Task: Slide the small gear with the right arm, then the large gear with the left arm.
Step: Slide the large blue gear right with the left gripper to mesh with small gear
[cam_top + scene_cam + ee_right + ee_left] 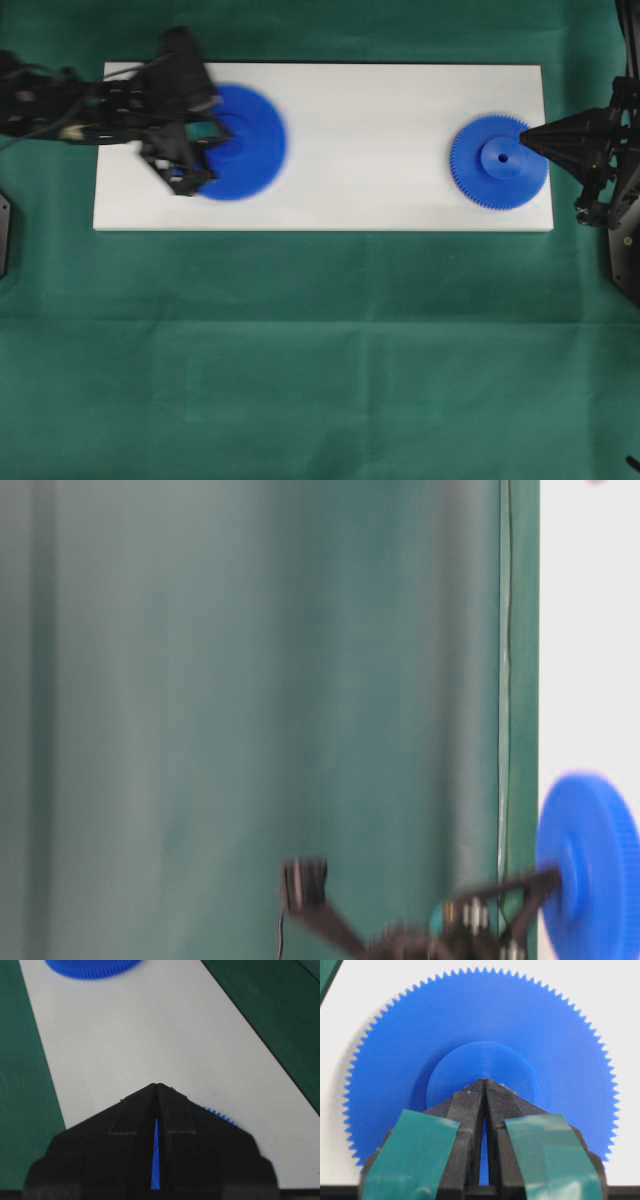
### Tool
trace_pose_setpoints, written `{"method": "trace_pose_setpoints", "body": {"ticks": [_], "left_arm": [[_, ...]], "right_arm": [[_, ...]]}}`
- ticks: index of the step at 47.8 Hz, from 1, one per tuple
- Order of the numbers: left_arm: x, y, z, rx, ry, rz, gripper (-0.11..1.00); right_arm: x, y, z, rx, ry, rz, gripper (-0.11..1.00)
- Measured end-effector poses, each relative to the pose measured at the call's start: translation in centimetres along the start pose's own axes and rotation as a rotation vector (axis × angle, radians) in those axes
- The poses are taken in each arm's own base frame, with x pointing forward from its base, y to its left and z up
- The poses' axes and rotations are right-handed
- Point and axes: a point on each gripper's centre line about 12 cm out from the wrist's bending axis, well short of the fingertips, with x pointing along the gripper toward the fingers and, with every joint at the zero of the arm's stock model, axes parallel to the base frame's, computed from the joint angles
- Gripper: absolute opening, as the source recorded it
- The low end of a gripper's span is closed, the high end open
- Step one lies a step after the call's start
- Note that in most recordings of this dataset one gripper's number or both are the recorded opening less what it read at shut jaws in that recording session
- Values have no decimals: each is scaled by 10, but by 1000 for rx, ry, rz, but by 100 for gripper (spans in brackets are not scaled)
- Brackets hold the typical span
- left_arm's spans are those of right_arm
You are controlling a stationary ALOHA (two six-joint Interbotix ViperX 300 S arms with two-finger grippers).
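Observation:
The large gear (255, 150) lies at the left end of the white board (360, 140) and looks motion-blurred. My left gripper (218, 135) is shut, with its teal-marked tips (485, 1081) resting on the raised hub (490, 1060) of the large gear (420, 1045). The table-level view shows the large gear (595, 870) with the left gripper (552, 880) against its hub. The small gear (490, 165) lies at the board's right end. My right gripper (525, 140) is shut and empty, its tip over that gear's right rim. Under the right gripper (157, 1085), the small gear's teeth (220, 1114) peek out.
The board rests on a green cloth (320, 350) that covers the table. The middle stretch of the board between the two gears is bare white. In the right wrist view the large gear (92, 967) sits at the board's far end.

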Motion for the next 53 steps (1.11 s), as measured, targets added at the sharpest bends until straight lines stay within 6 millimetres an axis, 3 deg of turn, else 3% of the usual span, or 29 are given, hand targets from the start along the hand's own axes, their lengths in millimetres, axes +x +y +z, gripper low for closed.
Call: {"method": "trace_pose_setpoints", "body": {"ticks": [16,27,41,53], "left_arm": [[63,-32,79,49,-16,-41,0],[89,-55,122,83,-23,-63,0],[111,-73,151,105,-25,-79,0],[111,-74,154,106,-14,-79,0]], "right_arm": [[-4,2,0,-5,-20,15,51],[-6,4,1,-9,-33,27,51],[-6,4,-1,-10,-30,33,51],[-8,5,-1,-11,-39,38,51]]}}
